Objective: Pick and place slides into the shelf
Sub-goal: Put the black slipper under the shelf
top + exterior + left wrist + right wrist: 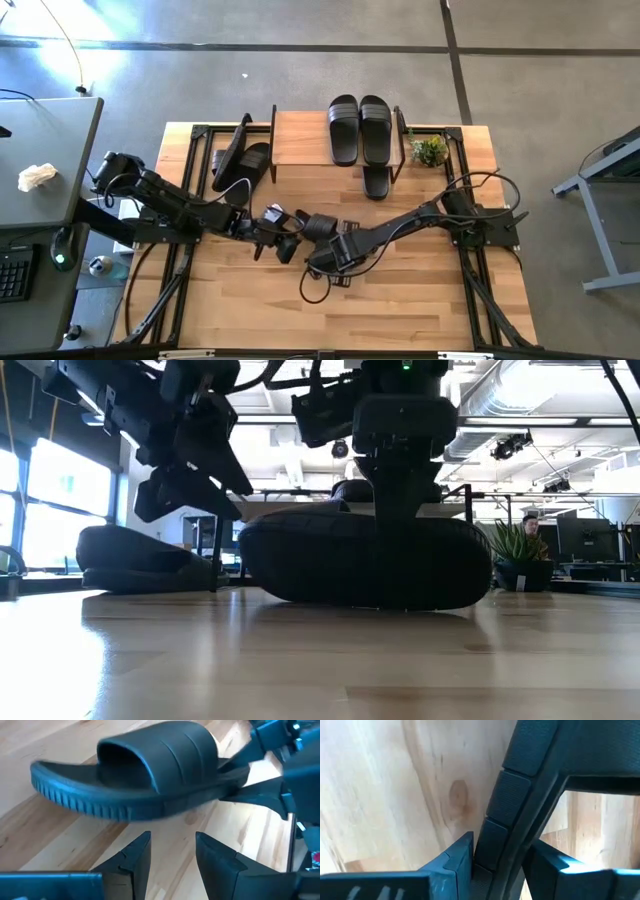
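Note:
One black slide (150, 775) is between my two grippers near the table's middle, and fills the centre of the low view (365, 560). My right gripper (500, 865) is shut on it. My left gripper (172, 855) is open just short of the slide's ribbed sole edge and touches nothing. Two slides (360, 128) lie soles down on the shelf's wooden top board (300, 135). Another slide (376, 182) pokes out from the lower level. Two more slides (240, 158) lean at the shelf's left end. My right gripper pinches the slide's sole at one end (230, 775), one finger on each face, the ribbed edge (492, 845) running between them. In the low view it comes down from above. The slide's lower edge (365, 600) sits at table level; whether it touches the table, I cannot tell.
A small potted plant (430, 150) stands by the shelf's right end. The shelf's black frame legs (273, 145) rise at the far side of the table. Bare wooden tabletop (400, 290) lies toward the near edge. A desk with a keyboard (15, 275) stands left of the table.

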Robot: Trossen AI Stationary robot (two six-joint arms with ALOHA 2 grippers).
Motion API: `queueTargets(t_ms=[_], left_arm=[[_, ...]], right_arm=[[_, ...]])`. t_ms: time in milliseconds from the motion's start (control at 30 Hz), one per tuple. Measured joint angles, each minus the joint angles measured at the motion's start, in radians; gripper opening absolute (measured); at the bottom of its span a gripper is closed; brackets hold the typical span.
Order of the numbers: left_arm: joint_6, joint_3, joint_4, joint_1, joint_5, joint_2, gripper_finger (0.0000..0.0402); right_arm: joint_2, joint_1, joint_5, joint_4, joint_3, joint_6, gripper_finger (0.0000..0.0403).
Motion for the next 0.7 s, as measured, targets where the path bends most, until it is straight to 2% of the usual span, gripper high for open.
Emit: queueTargets(t_ms=[500,700], left_arm=[[-0.030,0.000,-0.008,-0.001,0.006,0.015,0.0138],[-0.043,0.000,-0.010,-0.001,0.013,0.040,0.0138]], right_arm=[[0.000,-0.005,-0.083,0.045,0.000,-0.071,0.0135],[0.002,-0.001,-0.123,0.067,0.000,-0.073,0.0182]])
